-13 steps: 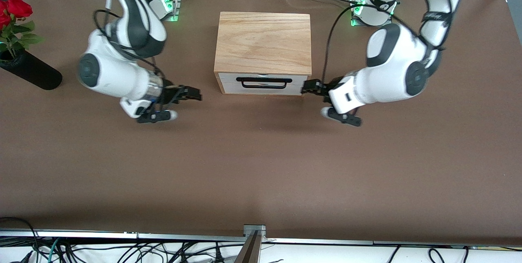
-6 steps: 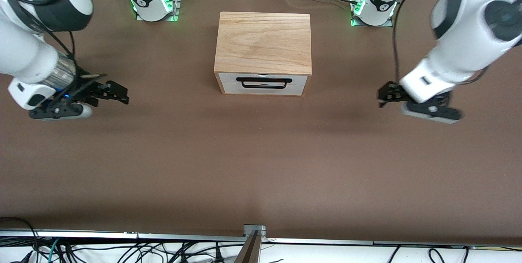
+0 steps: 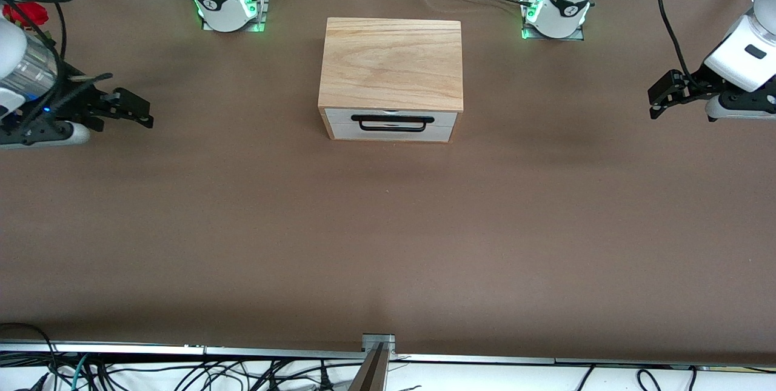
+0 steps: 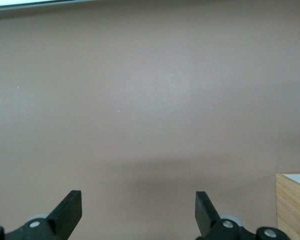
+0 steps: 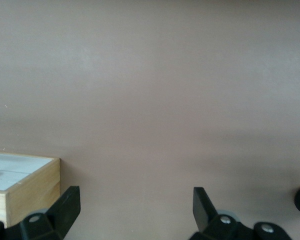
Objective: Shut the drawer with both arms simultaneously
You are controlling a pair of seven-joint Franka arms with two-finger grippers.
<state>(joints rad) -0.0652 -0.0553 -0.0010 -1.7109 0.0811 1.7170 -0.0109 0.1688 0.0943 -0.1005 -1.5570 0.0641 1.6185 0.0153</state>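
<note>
White drawer [image 3: 391,124] flush in casing; left gripper [image 3: 661,95], right gripper [image 3: 134,110] released, well apart.

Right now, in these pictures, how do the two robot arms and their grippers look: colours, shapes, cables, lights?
Both arms are white and rounded, with black bands near the bases, where green lights glow. Dark cables hang along them. The left gripper and the right gripper are small and black, each with two flat, angular fingers. The right arm's wrist has a shiny metallic section and a small blue light.

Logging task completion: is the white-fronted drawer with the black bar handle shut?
Shut: the white-fronted drawer sits flush inside the light-oak casing, no wood interior showing.
</note>
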